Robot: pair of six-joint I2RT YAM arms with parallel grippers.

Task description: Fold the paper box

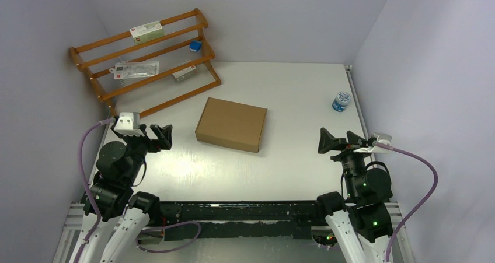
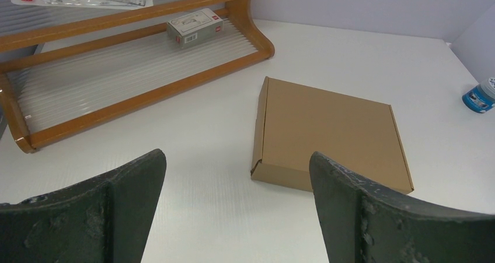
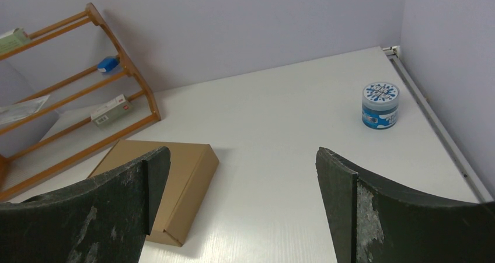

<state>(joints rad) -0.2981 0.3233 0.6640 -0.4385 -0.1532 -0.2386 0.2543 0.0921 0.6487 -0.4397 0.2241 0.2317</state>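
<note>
Nearest the bases, at about 8 o'clock on the white table, the left gripper hangs well above the surface with its jaws spread wide and nothing between them; at about 4 o'clock the right gripper is the same, splayed fully and empty; both are well apart from the work.

Past them, near the middle of the table and a little toward 11 o'clock, lies the paper box; it is plain brown cardboard, a shallow closed rectangle lying flat with its lid down and its corners turned slightly off square to the table edge; no loose flap shows, though the far side is hidden, so a tuck there may be unfinished.

Judging by this, the folding looks done and the arms are parked; any next move would call only for a check of the lid seam, or a light press on the front edge if it lifts.

Farther off, a blue-lidded jar stands at 2 o'clock; a wooden rack holding small packets leans at 10 o'clock.
</note>
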